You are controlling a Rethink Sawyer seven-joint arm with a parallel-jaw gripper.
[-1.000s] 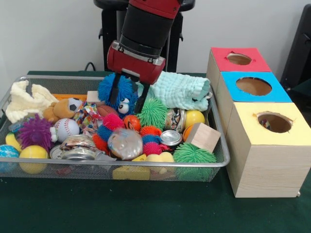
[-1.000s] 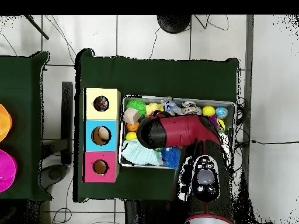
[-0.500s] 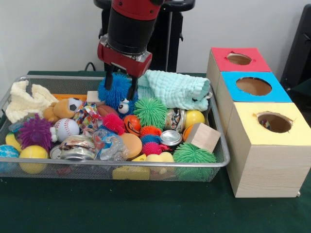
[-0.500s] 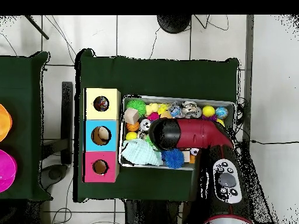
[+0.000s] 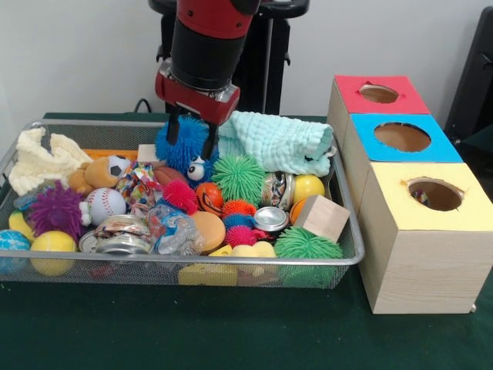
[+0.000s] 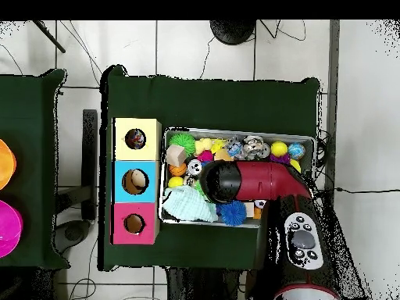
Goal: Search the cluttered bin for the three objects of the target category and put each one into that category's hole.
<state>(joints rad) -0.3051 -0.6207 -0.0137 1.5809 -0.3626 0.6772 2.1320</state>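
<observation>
Blue spiky toy (image 5: 187, 146) lay at the wire bin's (image 5: 350, 231) far side beside the mint cloth (image 5: 281, 142); your end effector (image 5: 191, 136) hung over the bin's middle, fingers apart, on the front camera's side of the toy, you'd note.

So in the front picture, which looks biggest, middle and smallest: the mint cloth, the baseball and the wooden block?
1. Mint cloth, clearly the biggest.
2. Wooden block, in the middle.
3. Baseball, the smallest.
</observation>
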